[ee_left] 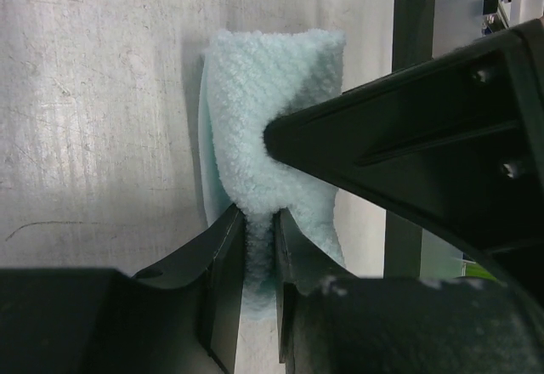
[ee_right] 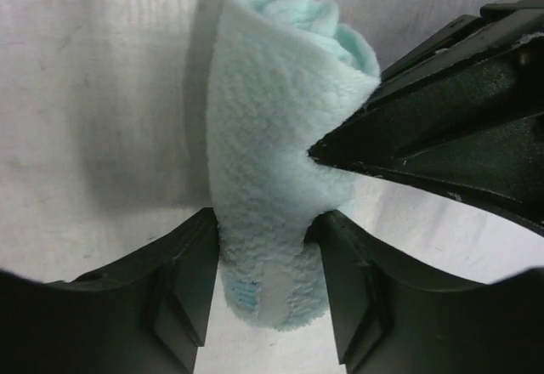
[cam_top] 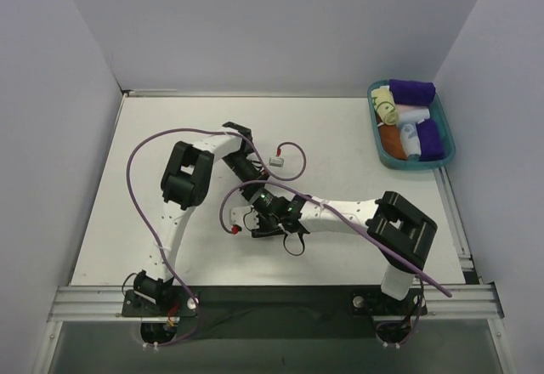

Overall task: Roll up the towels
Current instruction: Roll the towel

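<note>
left gripper: black fingers almost together, pinching a thin fold at one end of the plain mint-aqua fleece towel.
right gripper: fingers set wider, pressed against both sides of that towel, which is wound into a fat tube.
mint towel, place: on the white table, well apart from the teal plastic tray, down-left of it; hidden under the wrists from above.
pale yellow green-marked towel: rolled, in the tray's far-left corner, touching a purple roll.

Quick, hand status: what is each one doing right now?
Left hand: closed, pinching the fluffy mint-aqua cloth towel.
Right hand: closed around the same towel, which is rolled.
</note>
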Available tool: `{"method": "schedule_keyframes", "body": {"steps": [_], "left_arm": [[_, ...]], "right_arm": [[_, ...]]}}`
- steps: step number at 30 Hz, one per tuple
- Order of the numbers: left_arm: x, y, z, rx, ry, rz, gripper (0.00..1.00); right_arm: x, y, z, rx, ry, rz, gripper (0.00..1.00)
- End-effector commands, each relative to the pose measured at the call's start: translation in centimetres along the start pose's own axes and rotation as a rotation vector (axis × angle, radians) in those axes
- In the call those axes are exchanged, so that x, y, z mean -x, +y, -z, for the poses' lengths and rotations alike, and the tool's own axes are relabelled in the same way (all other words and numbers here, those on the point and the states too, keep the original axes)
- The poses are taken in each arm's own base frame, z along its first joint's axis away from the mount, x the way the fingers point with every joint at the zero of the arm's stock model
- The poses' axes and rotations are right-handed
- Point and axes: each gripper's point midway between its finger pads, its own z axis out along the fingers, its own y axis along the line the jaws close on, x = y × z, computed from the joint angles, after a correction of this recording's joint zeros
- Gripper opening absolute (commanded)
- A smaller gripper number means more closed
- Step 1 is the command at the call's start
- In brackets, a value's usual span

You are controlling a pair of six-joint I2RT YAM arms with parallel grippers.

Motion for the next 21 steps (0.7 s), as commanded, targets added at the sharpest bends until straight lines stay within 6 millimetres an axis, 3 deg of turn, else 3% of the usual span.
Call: {"method": "schedule_keyframes", "body": {"steps": [1,3,6,10,17,18,21], "left_arm": [[-3.1,0.5,-0.2,-0.023,0.115,0.028,0.24],[-3.0,0.4,-0.1,-0.026,0.102,0.031,0.28],[-2.9,-0.2,0.3,-0.036,0.070,0.050,0.33],[-2.5,-0.6,1.5,-0.036,-0.006,0.095,0.45],[-2.5,-0.5,6.0,-0.014,-0.230,0.245,0.62],[-2.8,-0.3,6.7,-0.004,-0.265,0.264,0.67],[-3.9,-0.9,7.2,-0.004,-0.332,0.379,0.68]], "right_arm": [[-1.3,0.4,-1.4,0.055,0.013,-0.011,0.47],[-2.2,0.8,-1.4,0.111,0.024,-0.055,0.32],[-2.2,1.8,-1.0,0.221,0.014,-0.114,0.18],[-2.4,2.7,-0.1,0.311,0.004,-0.150,0.11],[-2.4,4.9,0.9,0.454,0.024,-0.254,0.04],[-2.2,5.0,1.1,0.474,0.023,-0.275,0.02],[-2.2,5.2,1.3,0.516,0.024,-0.351,0.02]]}}
